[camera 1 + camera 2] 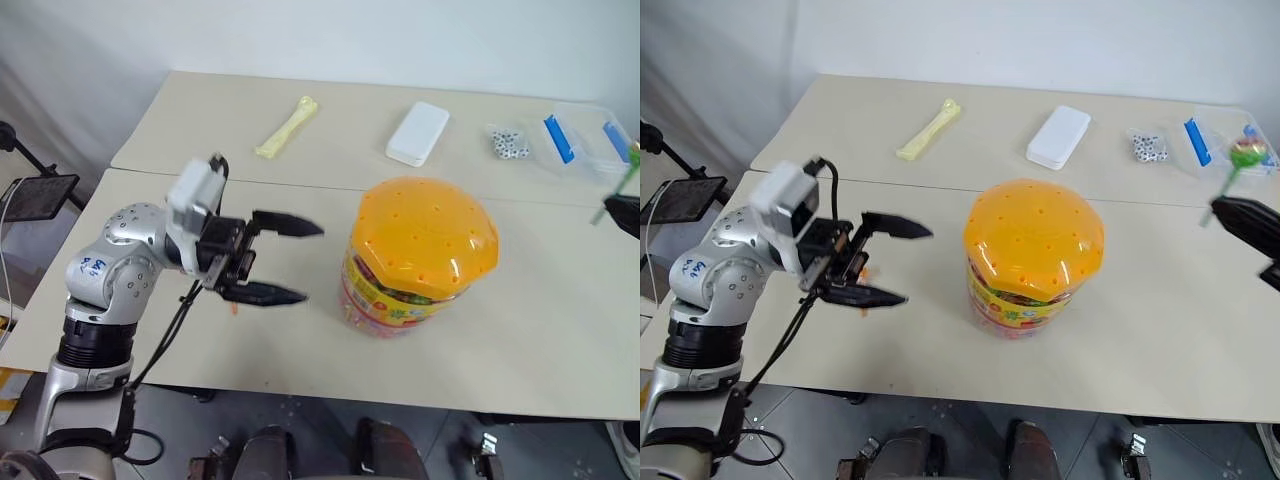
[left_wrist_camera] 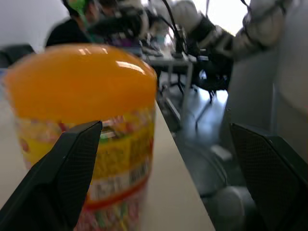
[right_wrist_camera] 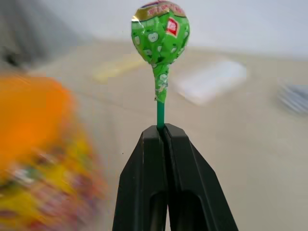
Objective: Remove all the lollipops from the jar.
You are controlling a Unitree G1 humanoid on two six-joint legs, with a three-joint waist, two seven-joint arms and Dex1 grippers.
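The right end effector (image 3: 163,132) is clamped on the green stick of a green-wrapped lollipop (image 3: 161,30), holding it upright out past the jar (image 1: 1033,262), off toward the bench (image 1: 1160,330) edge. To do this well, it should set the candy down on bare bench well apart from the jar before letting go. The left end effector (image 1: 280,260) hangs with fingers apart beside the jar. The orange lid (image 1: 430,238) hides any other lollipops inside.
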